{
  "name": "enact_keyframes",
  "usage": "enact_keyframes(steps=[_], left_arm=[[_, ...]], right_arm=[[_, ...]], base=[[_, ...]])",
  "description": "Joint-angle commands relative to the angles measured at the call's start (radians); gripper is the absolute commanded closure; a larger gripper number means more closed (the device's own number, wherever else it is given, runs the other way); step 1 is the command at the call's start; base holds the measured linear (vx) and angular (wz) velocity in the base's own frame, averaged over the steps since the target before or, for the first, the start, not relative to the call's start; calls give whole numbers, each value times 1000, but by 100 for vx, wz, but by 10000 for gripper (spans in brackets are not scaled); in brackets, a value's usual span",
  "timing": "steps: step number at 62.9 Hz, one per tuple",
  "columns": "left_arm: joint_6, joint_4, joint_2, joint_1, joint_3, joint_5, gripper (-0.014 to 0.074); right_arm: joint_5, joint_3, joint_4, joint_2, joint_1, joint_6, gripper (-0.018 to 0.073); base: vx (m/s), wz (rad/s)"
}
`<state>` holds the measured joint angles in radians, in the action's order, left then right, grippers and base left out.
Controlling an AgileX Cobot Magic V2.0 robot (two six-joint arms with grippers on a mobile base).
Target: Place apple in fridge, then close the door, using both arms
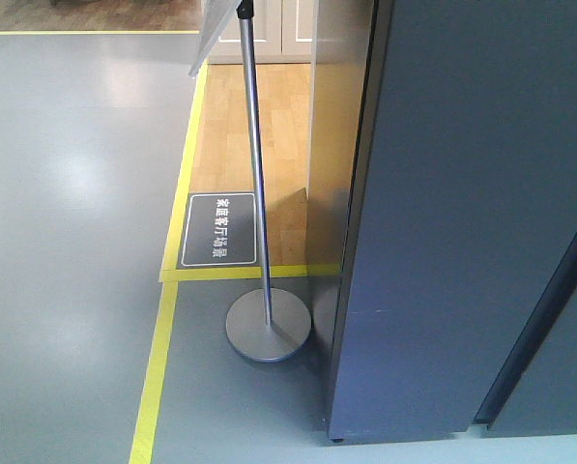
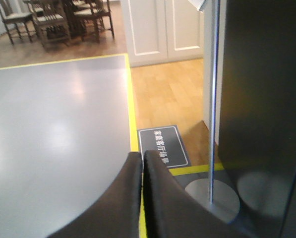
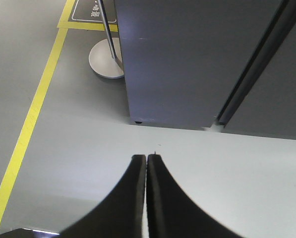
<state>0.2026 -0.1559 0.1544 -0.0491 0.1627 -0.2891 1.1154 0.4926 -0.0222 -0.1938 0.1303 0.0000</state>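
Observation:
The apple is out of view in every frame. The fridge (image 1: 452, 222) stands at the right, showing only its dark grey outside and none of the white inside. A dark seam (image 1: 539, 319) runs between two of its grey panels; I cannot tell which panel is the door. The fridge also shows in the right wrist view (image 3: 187, 59) and as a dark face in the left wrist view (image 2: 259, 99). My left gripper (image 2: 143, 154) is shut and empty, above the floor left of the fridge. My right gripper (image 3: 146, 157) is shut and empty, a little in front of the fridge's foot.
A sign stand with a metal pole (image 1: 254, 164) and round base (image 1: 268, 326) stands just left of the fridge. Yellow floor tape (image 1: 155, 377) borders a wooden floor area holding a dark floor label (image 1: 219, 230). Chairs (image 2: 48, 22) stand far back left.

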Motion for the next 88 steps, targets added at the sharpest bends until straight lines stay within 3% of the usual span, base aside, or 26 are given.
enact_keyframes(steps=[1,20,35,55,60,71,88], left_arm=[[-9,-12,-68,-10,-33,92,603],[-10,-33,-184,-9,-217,233,603],[-10,-31,-181,0,-217,216,603],[-11,-46,-181,0,-218,301,603],[-38,-2,-181,0,-218,301,603],[-214,137,-181,0,-218,299,603],[-219,156,-181,0,-218,302,603]], right_arm=[[-55,22,-8,-12,1,0,563],[-54,22,-8,-12,1,0,563],[-54,22,-8,-12,1,0,563],[-54,22,-8,-12,1,0,563],[-54,22,-8,-12,1,0,563],[-54,22,-8,-12,1,0,563],[-54,22,-8,-12,1,0,563]], base=[[0,0],[0,0],[0,0],[0,0],[0,0],[0,0],[0,0]])
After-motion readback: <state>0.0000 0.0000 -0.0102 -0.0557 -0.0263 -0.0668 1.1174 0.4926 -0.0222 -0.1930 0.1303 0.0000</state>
